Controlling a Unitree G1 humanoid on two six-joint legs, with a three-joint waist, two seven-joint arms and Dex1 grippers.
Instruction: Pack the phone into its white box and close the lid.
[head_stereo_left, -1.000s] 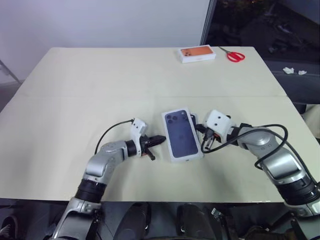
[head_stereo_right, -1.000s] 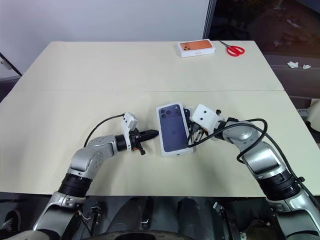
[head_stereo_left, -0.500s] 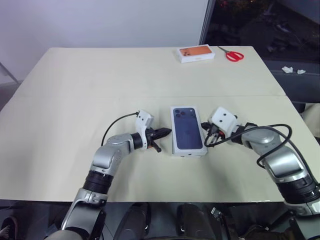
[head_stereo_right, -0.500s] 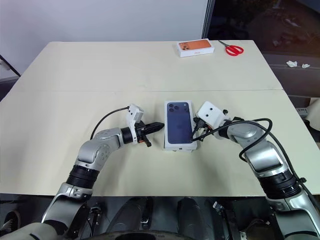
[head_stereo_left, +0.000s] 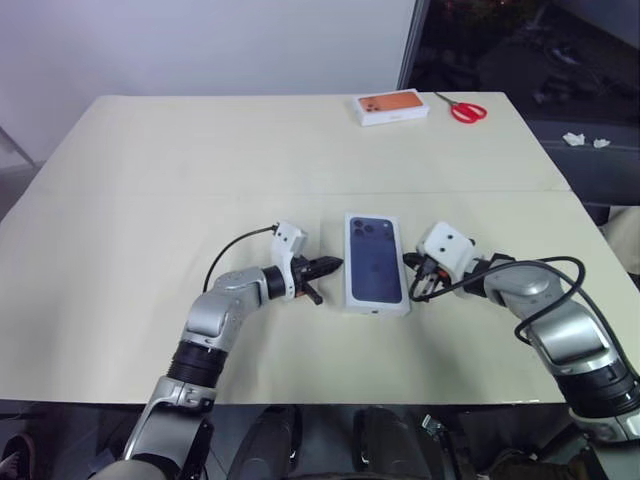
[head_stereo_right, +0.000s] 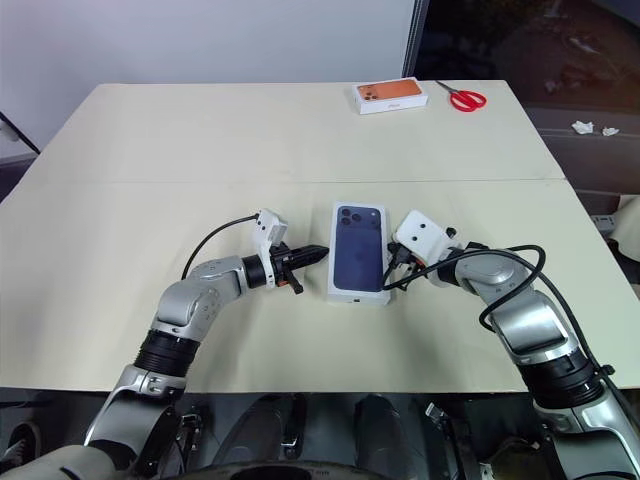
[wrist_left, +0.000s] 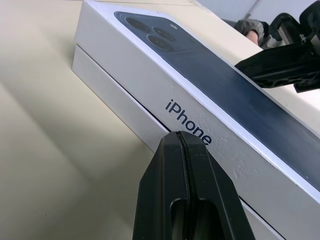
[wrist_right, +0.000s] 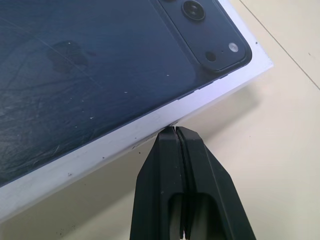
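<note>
The lid (head_stereo_left: 375, 260), white with a dark-blue phone picture on top, sits down over the white box (wrist_left: 112, 95). Only a low white strip of that box shows under the lid's edge. The closed pack lies flat near the middle of the table (head_stereo_left: 150, 200). The phone is hidden. My left gripper (head_stereo_left: 333, 266) is shut, its tip at the pack's left side (wrist_left: 181, 142). My right gripper (head_stereo_left: 412, 278) is shut too, with its tip against the lid's right edge (wrist_right: 175, 131). Neither holds anything.
A small box with an orange phone picture (head_stereo_left: 393, 106) and red-handled scissors (head_stereo_left: 470, 111) lie at the table's far edge on the right. The table's right edge runs close behind my right arm.
The lid has turned from askew to square and come down over the box between the two shut grippers and sits slightly further right. Both grippers stay at its sides.
</note>
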